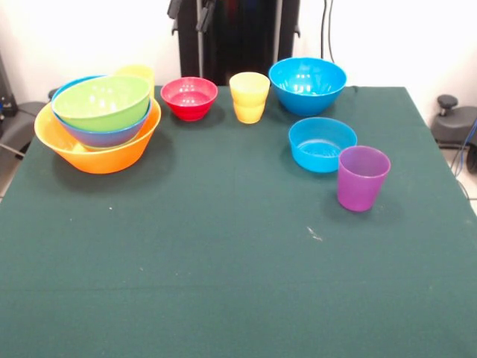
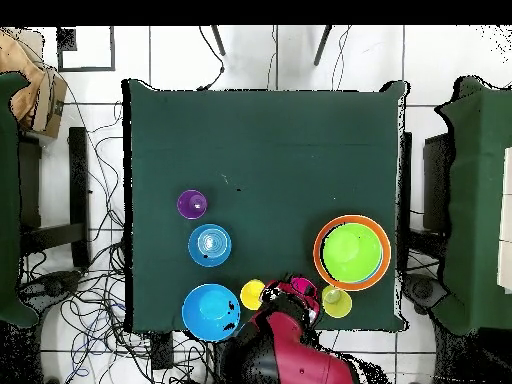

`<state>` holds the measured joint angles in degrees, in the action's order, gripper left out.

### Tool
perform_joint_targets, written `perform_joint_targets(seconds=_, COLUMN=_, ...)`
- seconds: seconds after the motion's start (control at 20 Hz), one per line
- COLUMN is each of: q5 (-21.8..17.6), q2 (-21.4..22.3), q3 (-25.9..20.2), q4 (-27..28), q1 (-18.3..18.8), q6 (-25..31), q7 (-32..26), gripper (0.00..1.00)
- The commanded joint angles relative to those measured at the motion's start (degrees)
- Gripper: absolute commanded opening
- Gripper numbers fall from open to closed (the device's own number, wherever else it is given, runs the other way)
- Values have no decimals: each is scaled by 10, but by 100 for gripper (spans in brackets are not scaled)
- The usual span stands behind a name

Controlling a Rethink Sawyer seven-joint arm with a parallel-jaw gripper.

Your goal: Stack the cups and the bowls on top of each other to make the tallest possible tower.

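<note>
The tower [image 1: 100,130] sits at the table's far corner in the front view: a huge orange-yellow bowl [image 1: 104,158] forms the base, a large blue bowl [image 1: 112,136] is nested inside it, and a lime green bowl [image 1: 103,104] rests in the blue one, tilted a little and empty. From overhead the same stack reads as rings, orange-yellow outside, a sliver of blue, lime green in the middle. Just behind it a yellow cup [image 1: 138,73] peeks over the rim.

Along the far edge, the small red bowl [image 1: 189,98] stands upright and empty, glossy and round. Next to it, a second yellow cup [image 1: 249,97], tapered, taller than wide. Then another large blue bowl [image 1: 307,85], deep, shiny, nothing inside. Nearer the camera comes the shallow blue bowl [image 1: 322,144], also empty, and just beside it the translucent purple cup [image 1: 362,177], upright and apart from it.

All of it stands on a dark green cloth-covered table [image 1: 223,268], matte against the shiny plastic.

Overhead, the red and black arm [image 2: 290,345] hangs over the robot's edge of the table, above the red bowl's spot. The gripper itself is hidden under the arm's bulk there, but in the front view it is wide open and holds nothing.
</note>
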<state>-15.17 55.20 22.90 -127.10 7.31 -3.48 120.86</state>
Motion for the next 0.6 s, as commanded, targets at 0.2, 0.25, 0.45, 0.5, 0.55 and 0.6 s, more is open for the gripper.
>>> perform_joint_targets(seconds=0.2, q5=-55, q2=84, q3=-100, q4=-29, q1=85, q6=103, q7=-28, gripper=100)
perform_joint_targets(seconds=0.25, q5=-56, q2=85, q3=-103, q4=-28, q1=86, q6=101, q7=-25, gripper=100)
perform_joint_targets(seconds=0.45, q5=-54, q2=56, q3=-97, q4=-2, q1=68, q6=75, q7=5, gripper=100)
perform_joint_targets(seconds=0.5, q5=-49, q2=43, q3=-100, q4=4, q1=68, q6=63, q7=16, gripper=100)
perform_joint_targets(seconds=0.55, q5=-44, q2=30, q3=-97, q4=12, q1=62, q6=54, q7=23, gripper=100)
perform_joint_targets(seconds=0.6, q5=-37, q2=23, q3=-96, q4=19, q1=58, q6=54, q7=28, gripper=100)
